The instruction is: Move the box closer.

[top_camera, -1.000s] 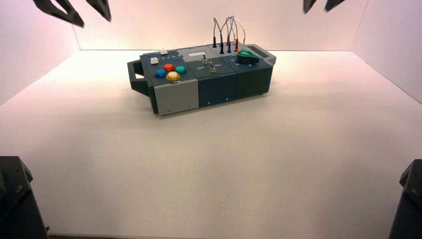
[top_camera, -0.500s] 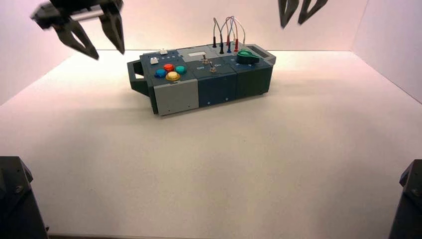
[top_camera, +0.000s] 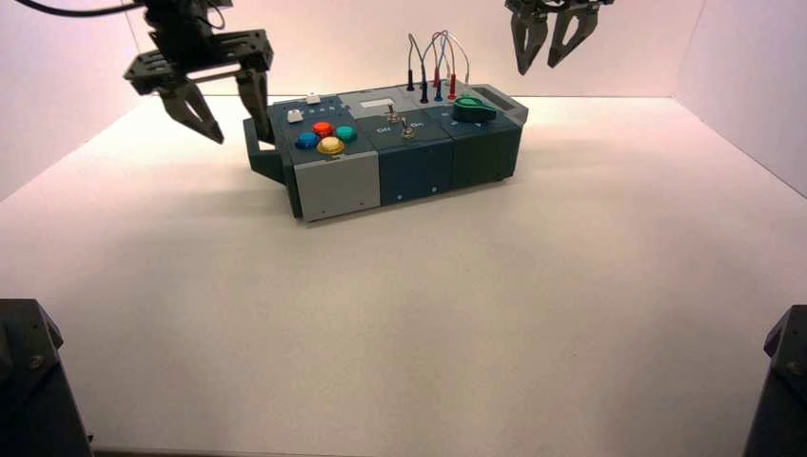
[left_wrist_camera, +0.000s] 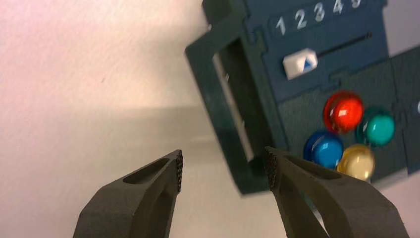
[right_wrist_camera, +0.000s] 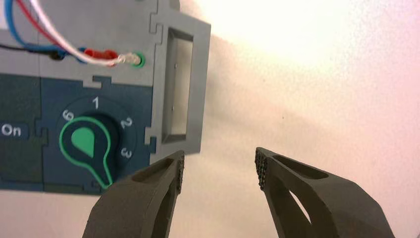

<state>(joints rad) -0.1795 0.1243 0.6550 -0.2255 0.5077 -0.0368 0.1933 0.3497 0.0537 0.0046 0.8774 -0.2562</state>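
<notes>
Box [top_camera: 415, 171] awaits at the table's [top_camera: 409, 314] far side; left gripper [top_camera: 244, 139] and right gripper [top_camera: 537, 67], wide open and empty, hover by its end handles, the best holds: likely rigid, fairly heavy, wires [top_camera: 441, 59] fragile.

Bright, pinkish-white illumination over the tabletop [top_camera: 409, 314]; pale glare along its far edge, faint soft shadows beside the box [top_camera: 381, 162]. Left wrist view: box slightly blurred, small highlights on round buttons [left_wrist_camera: 343, 112]. Right wrist view: washed-out glare beyond the box.
</notes>
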